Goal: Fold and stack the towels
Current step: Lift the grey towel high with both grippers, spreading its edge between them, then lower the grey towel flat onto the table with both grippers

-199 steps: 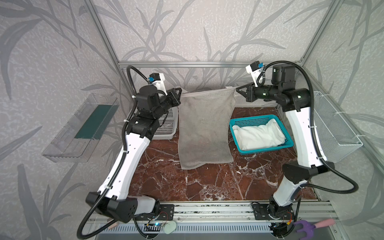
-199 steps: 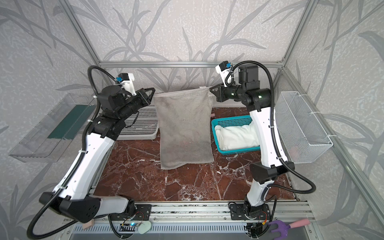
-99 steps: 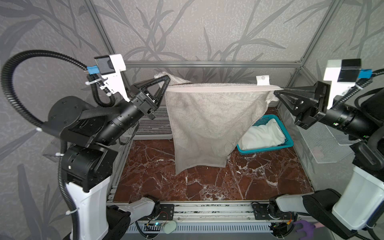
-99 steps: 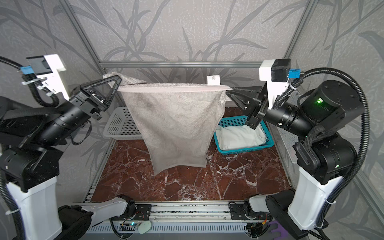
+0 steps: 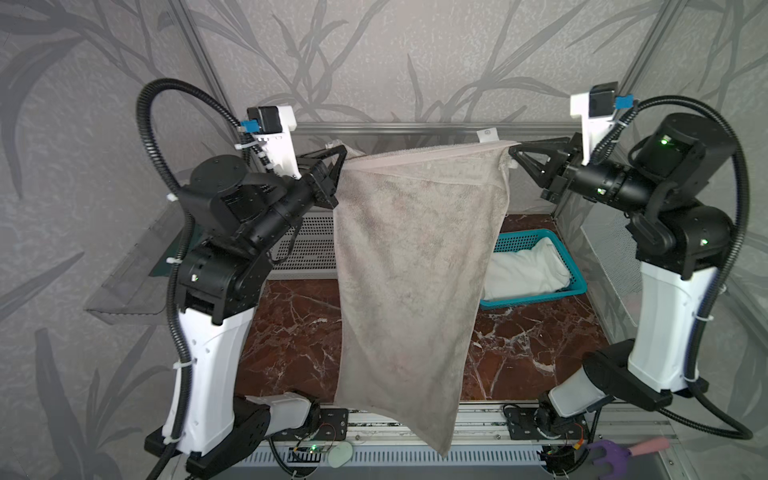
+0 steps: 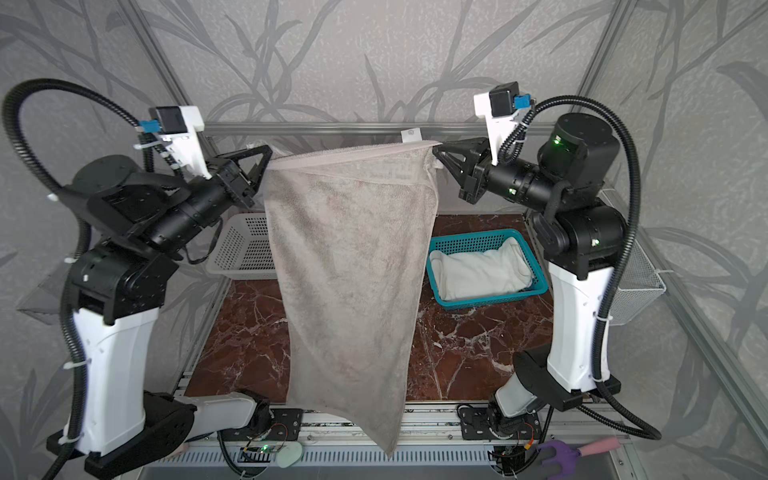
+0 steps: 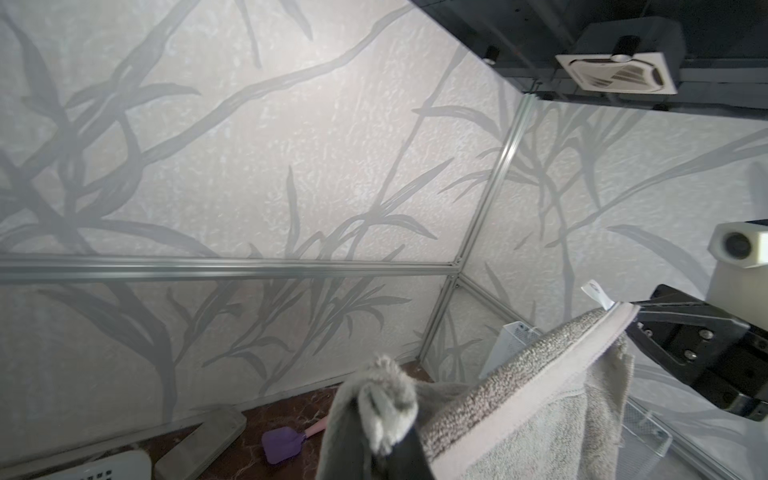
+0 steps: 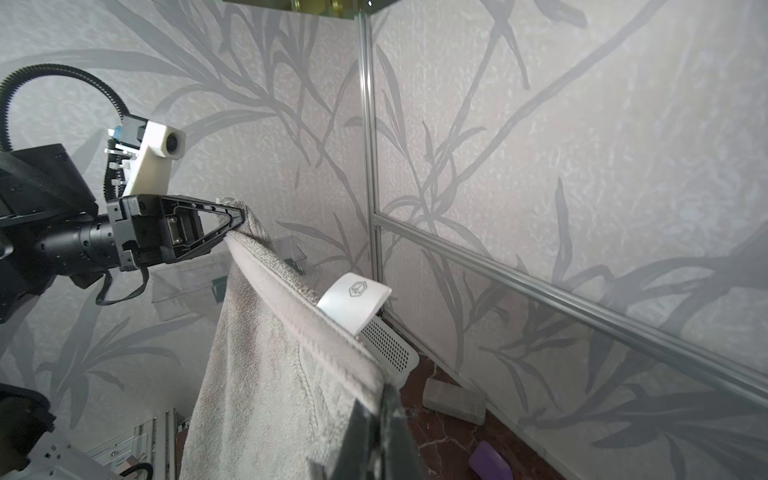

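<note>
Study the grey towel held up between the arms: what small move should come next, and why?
Probably lower both arms together so the grey-taupe towel lays flat on the marble tabletop. Shut jaws pinch its two top corners, the hem runs taut between them, and it hangs unfolded above the table; folding likely needs it spread first.

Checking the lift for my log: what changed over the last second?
The grey-taupe towel was lifted higher, toward the camera; the left tool and right tool stayed shut on its top corners. The white towel stayed in the teal basket.
</note>
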`<state>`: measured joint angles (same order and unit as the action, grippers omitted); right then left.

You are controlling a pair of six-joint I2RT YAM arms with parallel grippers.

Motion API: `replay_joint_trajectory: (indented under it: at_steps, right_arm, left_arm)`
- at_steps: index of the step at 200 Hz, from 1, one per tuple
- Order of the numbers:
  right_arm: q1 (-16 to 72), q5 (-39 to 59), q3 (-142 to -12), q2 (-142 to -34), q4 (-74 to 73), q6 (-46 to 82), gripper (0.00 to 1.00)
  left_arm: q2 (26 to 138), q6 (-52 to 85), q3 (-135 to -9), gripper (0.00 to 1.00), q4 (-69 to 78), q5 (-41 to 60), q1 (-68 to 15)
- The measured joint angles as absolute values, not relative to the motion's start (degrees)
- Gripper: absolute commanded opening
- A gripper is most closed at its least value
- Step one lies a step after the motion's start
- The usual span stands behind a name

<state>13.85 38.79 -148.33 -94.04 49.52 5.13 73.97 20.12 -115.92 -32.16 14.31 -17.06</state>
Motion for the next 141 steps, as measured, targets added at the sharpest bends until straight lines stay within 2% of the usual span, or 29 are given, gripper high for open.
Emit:
replay_joint_trajectory:
  at_steps: [27,60,94,141]
  right_arm:
    - [13.02,38.44,-143.13,-100.07,48.88,4.67,0.0]
    - [12.4,36.97,-134.32,-108.09,45.36,2.76,0.0]
    - [11.7,34.44,-130.02,-116.55,42.22,1.56,0.0]
    - [11.57,34.28,-137.19,-126.15,44.42,-0.12,0.0]
  left_arm:
    - [75.18,21.56,-101.32,0.0,-24.99,13.21,-13.89]
    - [80.58,22.87,-89.25,0.0,-16.78,11.6,-11.75]
    - [90.3,23.62,-84.73,0.0,-11.03,11.66,-10.76]
    - [94.85,25.17,-81.89,0.0,-6.26,13.21,-9.43]
